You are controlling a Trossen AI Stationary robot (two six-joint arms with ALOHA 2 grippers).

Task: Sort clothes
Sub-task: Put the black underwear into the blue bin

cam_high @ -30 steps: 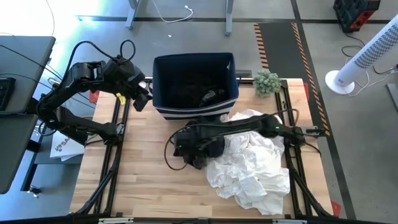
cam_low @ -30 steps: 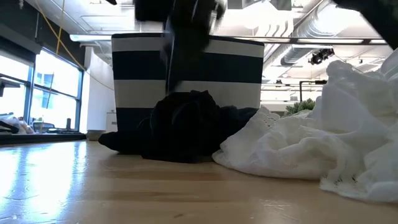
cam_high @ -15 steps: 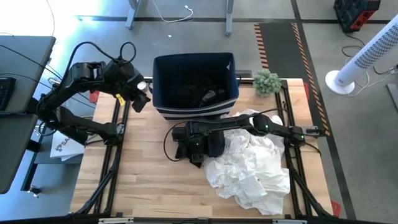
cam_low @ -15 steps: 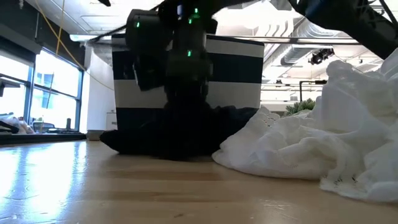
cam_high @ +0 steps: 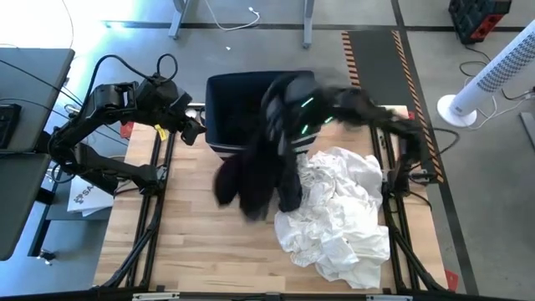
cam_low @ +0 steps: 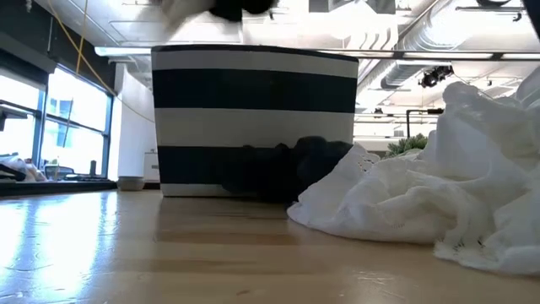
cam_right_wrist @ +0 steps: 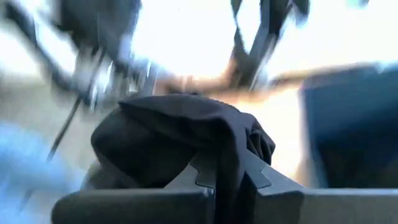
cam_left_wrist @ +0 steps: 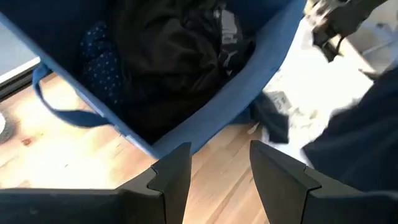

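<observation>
right gripper [cam_right_wrist: 227, 177]: clenched on black garment [cam_high: 251, 180], limp, dangling | white clothes [cam_high: 338, 209]: crumpled heap

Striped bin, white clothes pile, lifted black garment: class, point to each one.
Striped bin [cam_low: 253, 118]: low view, front wall.
White clothes pile [cam_high: 338, 221]: high view, middle of the heap.
Black garment [cam_high: 251, 180]: high view, hanging lower part.

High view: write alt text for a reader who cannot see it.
The right gripper lifts a black garment off the table, beside the striped bin. A pile of white clothes lies on the table's right side; the left gripper waits left of the bin.
</observation>
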